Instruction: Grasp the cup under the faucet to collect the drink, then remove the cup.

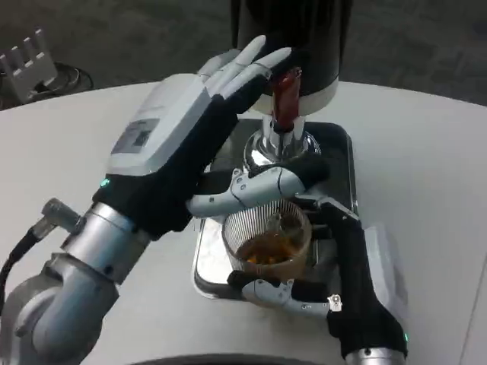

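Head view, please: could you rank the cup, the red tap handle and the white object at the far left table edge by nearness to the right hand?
1. Cup: held in the right hand, above the drip tray.
2. Red tap handle: behind the cup, up on the dispenser.
3. White object: far left corner, farthest.

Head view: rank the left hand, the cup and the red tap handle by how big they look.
1. left hand, though nearness to the camera enlarges it
2. cup
3. red tap handle

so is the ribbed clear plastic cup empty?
No, the ribbed clear plastic cup, held by the right hand, contains amber liquid.
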You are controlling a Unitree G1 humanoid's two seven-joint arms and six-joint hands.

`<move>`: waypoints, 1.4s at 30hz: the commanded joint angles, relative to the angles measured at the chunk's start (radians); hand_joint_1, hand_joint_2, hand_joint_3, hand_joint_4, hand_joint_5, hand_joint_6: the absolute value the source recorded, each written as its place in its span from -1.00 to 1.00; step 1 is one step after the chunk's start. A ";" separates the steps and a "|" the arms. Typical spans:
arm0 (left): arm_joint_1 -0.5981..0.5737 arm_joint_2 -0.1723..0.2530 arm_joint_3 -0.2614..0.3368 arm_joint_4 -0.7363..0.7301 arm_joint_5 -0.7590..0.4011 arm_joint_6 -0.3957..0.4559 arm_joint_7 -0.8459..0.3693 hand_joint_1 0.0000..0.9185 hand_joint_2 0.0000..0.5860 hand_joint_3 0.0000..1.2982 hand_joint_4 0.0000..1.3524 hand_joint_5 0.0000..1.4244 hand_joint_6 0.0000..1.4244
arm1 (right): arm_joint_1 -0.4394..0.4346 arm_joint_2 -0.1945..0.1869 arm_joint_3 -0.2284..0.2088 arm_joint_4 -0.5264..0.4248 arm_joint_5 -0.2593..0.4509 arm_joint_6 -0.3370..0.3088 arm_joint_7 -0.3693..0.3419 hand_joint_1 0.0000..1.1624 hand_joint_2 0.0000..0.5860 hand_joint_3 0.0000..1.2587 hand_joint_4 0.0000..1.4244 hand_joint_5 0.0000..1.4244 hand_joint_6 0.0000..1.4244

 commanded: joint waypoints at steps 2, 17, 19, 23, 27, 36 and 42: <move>0.128 0.025 0.077 -0.115 -0.009 -0.044 0.014 -1.00 -0.64 -0.78 -1.00 -0.90 -0.97 | 0.038 0.025 0.023 -0.052 -0.009 -0.018 0.001 0.69 -0.71 0.18 0.11 0.41 0.71; 0.483 0.043 0.286 -0.218 -0.096 -0.200 0.010 -1.00 -0.67 -0.78 -1.00 -0.89 -0.95 | 0.154 -0.002 0.027 -0.203 -0.015 -0.029 0.055 0.68 -0.71 0.19 0.11 0.41 0.74; 0.539 0.038 0.313 -0.220 -0.091 -0.236 0.017 -1.00 -0.67 -0.78 -1.00 -0.89 -0.95 | 0.166 -0.011 0.028 -0.218 -0.022 -0.032 0.066 0.68 -0.71 0.19 0.11 0.41 0.74; 0.661 0.028 0.352 -0.202 -0.062 -0.322 0.031 -1.00 -0.67 -0.78 -1.00 -0.89 -0.95 | 0.185 -0.016 0.032 -0.241 -0.016 -0.040 0.091 0.68 -0.71 0.19 0.11 0.41 0.74; 0.708 0.050 0.373 -0.166 -0.038 -0.362 0.023 -1.00 -0.67 -0.81 -1.00 -0.91 -0.97 | 0.193 -0.015 0.034 -0.243 -0.022 -0.043 0.097 0.68 -0.71 0.19 0.11 0.41 0.74; 0.675 0.133 0.352 -0.094 0.028 -0.380 0.005 -1.00 -0.67 -0.88 -1.00 -0.98 -1.00 | 0.218 -0.048 0.009 -0.248 0.003 -0.064 0.131 0.68 -0.71 0.19 0.11 0.41 0.76; 0.676 0.150 0.326 -0.085 0.078 -0.391 0.011 -1.00 -0.67 -0.90 -1.00 -1.00 -1.00 | 0.227 -0.056 0.000 -0.245 0.014 -0.082 0.136 0.68 -0.71 0.19 0.11 0.41 0.77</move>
